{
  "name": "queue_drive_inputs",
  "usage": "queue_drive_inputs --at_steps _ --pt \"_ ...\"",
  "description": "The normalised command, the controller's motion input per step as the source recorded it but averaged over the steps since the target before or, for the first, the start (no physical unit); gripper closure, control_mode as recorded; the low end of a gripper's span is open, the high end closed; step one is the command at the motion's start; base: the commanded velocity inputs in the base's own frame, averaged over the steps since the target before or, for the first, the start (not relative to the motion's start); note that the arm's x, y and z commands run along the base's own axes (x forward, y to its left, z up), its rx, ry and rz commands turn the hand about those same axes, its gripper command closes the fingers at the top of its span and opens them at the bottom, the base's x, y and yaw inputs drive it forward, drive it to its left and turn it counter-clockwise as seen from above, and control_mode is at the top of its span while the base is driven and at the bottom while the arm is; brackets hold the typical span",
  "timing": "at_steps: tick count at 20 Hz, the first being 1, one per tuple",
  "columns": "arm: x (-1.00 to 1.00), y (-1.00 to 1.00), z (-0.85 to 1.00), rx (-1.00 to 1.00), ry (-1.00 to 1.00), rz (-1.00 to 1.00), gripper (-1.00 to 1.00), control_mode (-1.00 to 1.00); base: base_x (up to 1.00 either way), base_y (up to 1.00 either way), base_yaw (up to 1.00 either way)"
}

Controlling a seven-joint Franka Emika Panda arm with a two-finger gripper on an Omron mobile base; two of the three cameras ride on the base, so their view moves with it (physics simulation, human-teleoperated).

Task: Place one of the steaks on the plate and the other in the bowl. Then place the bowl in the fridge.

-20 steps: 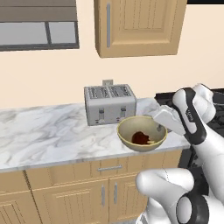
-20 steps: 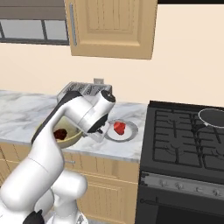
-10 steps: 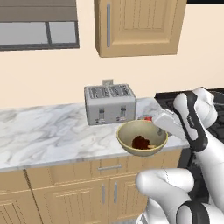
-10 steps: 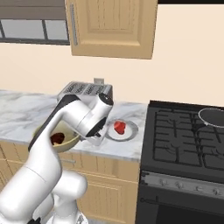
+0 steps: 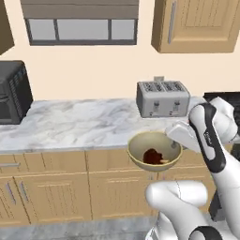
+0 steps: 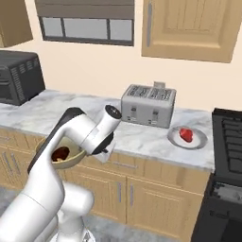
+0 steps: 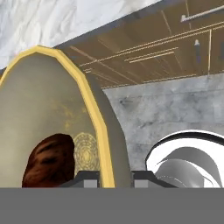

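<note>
the gripper [image 7: 114, 177] was clamped on the rim of the tan-yellow bowl [image 7: 52, 109], one fingertip either side of the wall. the dark brown steak [image 7: 48, 162] lay inside. wooden cabinet fronts [image 7: 153, 57] and grey floor [image 7: 166, 109] showed beyond.

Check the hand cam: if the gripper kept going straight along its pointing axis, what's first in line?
The gripper is shut on the bowl rim, so the bowl wall comes first. Past it, the grey floor below the wooden cabinet fronts looks likeliest, though depth is unclear.
</note>
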Motion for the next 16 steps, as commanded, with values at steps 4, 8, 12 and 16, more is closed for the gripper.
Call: queue_drive_inputs --at_steps 4,8,12,16 --pt "0.0 0.0 0.0 0.0 0.0 0.0 1.0 1.0 -0.02 1.0 0.64" --pt "0.0 0.0 0.0 0.0 0.0 0.0 1.0 1.0 0.0 0.93 0.71" --pt "0.0 0.0 0.0 0.0 0.0 0.0 1.0 1.0 -0.04 0.99 0.77" --pt "0.0 0.0 0.0 0.0 0.0 0.0 1.0 1.0 -0.18 0.84 0.76"
